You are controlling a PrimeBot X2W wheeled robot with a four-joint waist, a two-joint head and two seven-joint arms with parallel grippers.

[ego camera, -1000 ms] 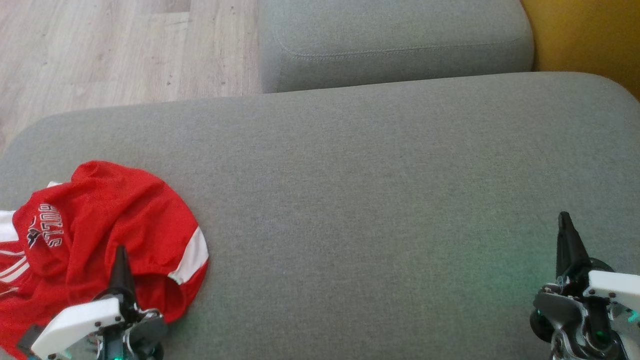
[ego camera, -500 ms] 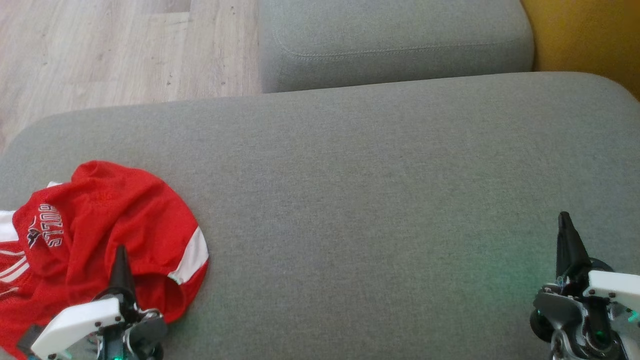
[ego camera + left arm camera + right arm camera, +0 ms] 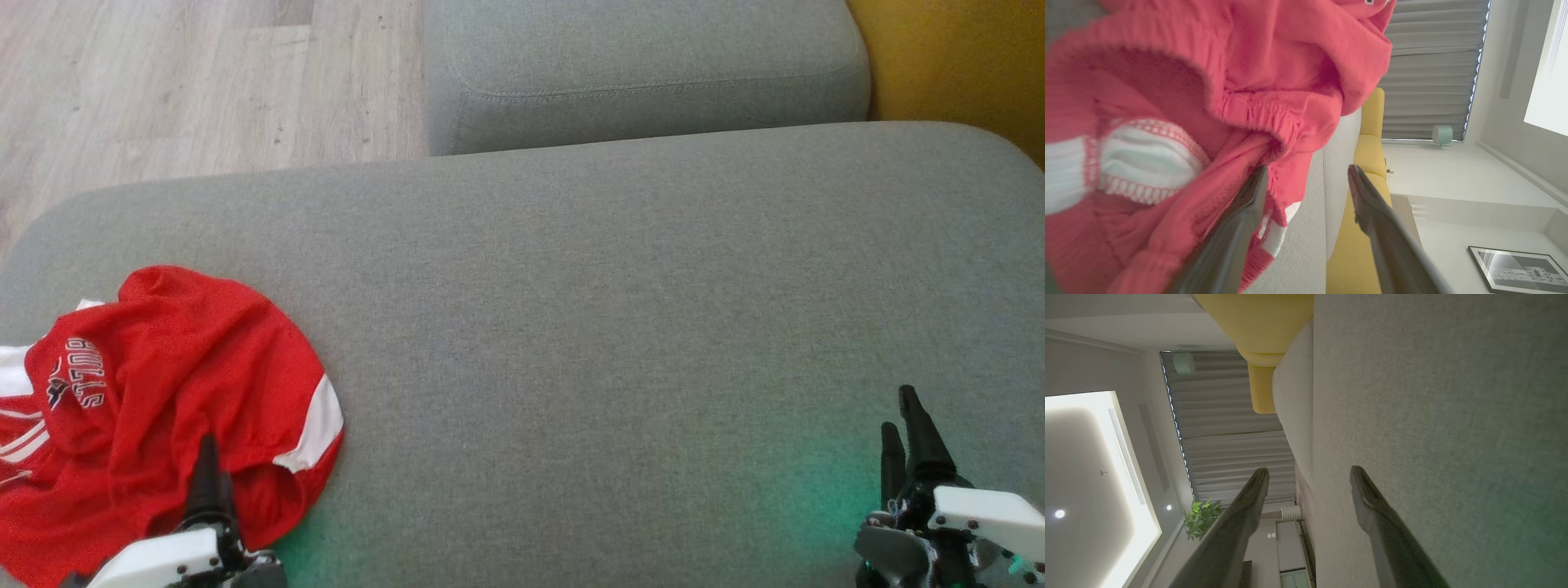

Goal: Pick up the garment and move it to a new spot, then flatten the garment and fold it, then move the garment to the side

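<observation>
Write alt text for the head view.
A crumpled red garment lies at the near left of a grey sofa cushion, the left pincer over its near edge. The right pincer, open, is over bare cushion at the lower right.

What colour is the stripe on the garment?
White stripe on the red garment; head view shows it best.

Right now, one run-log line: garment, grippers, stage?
item: crumpled red-and-white mesh garment, left end of grey fabric cushion | left gripper: open, at garment's edge | right gripper: open, over cushion | stage: not yet picked up

The garment (image 3: 163, 392) is cut off at the left edge.
</observation>
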